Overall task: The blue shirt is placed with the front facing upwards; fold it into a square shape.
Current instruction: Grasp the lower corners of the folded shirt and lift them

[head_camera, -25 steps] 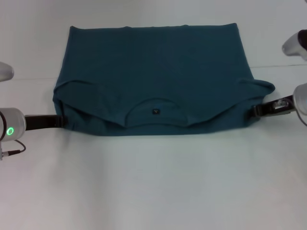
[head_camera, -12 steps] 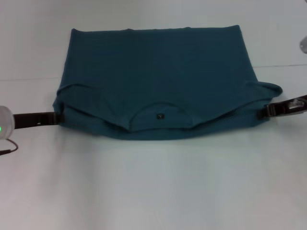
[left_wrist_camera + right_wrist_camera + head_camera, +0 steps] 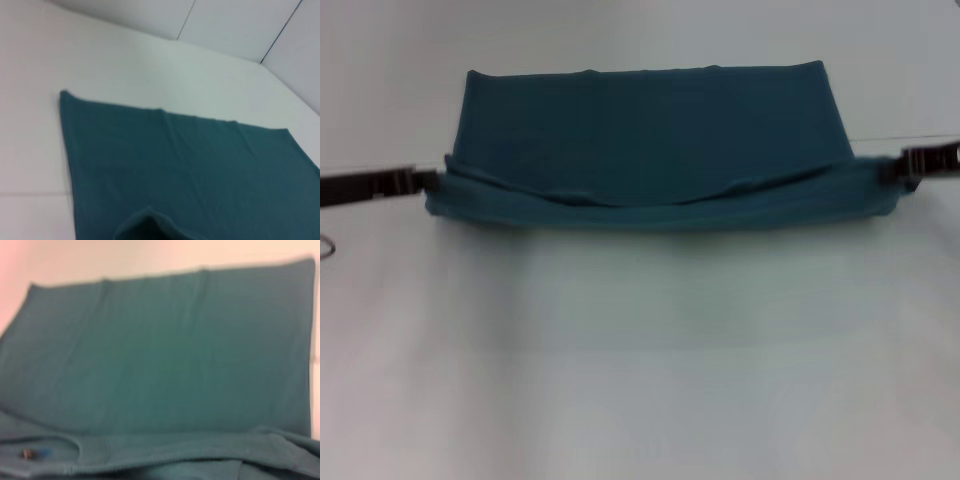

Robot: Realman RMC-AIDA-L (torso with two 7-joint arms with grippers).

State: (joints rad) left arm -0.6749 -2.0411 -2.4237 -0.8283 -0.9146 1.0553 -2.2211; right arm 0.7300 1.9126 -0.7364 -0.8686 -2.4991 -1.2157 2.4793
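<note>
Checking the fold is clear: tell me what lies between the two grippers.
In the head view, only the blue shirt spans the stretch: its near edge is lifted between the left gripper and the right gripper, each at one end. Nothing else lies there.

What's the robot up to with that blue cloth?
It is folding a blue shirt on a white table. The left gripper holds one end of the shirt's near edge and the right gripper holds the other, both lifted off the table with the edge stretched between them. The far part lies flat.
</note>
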